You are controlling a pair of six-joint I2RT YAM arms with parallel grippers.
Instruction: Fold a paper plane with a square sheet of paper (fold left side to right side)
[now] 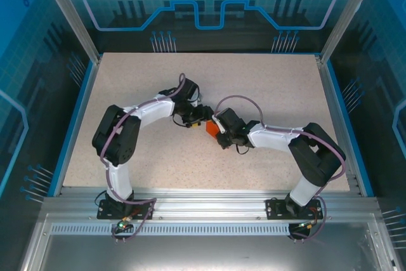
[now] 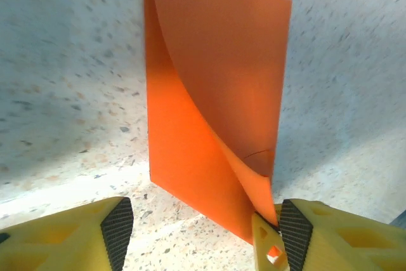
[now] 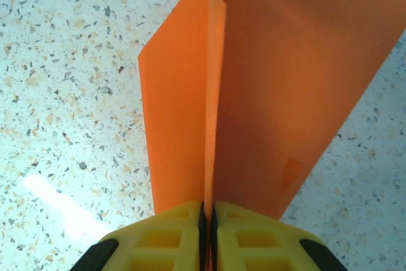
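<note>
Now, right pincer (image 3: 207, 212) pinching paper (image 3: 279, 93) edge, left pincer (image 2: 203, 223) spread, corner touching one finger

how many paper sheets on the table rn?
1. The sheet is at the middle of the table, partly folded over, pinched by the right gripper. A second stacked under it would be hidden.

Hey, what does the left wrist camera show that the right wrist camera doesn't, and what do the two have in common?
Left wrist view: the left jaws stand wide apart, and the orange sheet of paper has its top layer curling loosely over the bottom one, its corner reaching one finger. Right wrist view: the right jaws are closed on the sheet's edge, with two layers spreading away from the pinch. Both: the same orange sheet on the speckled table.
</note>
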